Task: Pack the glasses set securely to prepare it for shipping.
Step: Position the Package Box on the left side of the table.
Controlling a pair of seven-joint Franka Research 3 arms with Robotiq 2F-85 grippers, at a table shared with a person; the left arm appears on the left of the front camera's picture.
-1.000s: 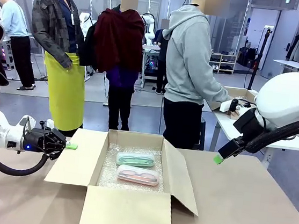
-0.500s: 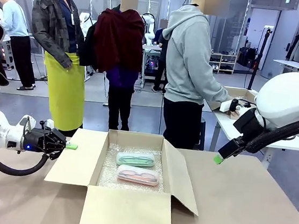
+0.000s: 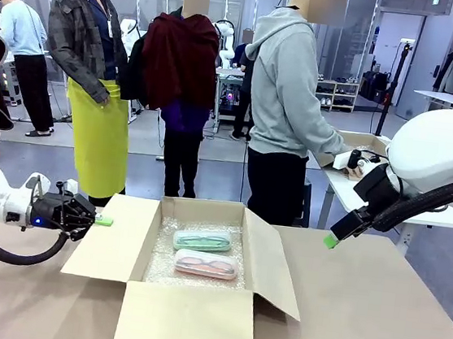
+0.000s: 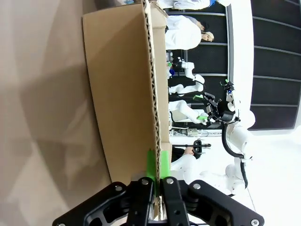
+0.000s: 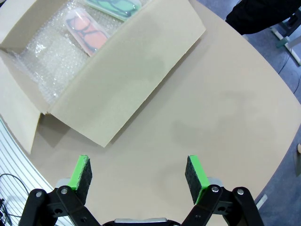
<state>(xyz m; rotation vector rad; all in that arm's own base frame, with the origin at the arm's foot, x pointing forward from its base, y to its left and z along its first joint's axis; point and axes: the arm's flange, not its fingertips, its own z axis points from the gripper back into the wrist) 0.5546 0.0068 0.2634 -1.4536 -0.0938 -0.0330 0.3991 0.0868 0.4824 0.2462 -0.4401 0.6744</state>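
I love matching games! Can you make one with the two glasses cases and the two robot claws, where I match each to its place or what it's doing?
Things:
1. mint green case
2. pale pink case
3. left gripper
4. right gripper

Places or states:
A. open, up in the air above the table
B. in the box, on the side nearer the robot
C. shut on the edge of the box's left flap
D. in the box, on the side nearer the person

Pairs: 1-D, 2-B, 3-C, 4-A
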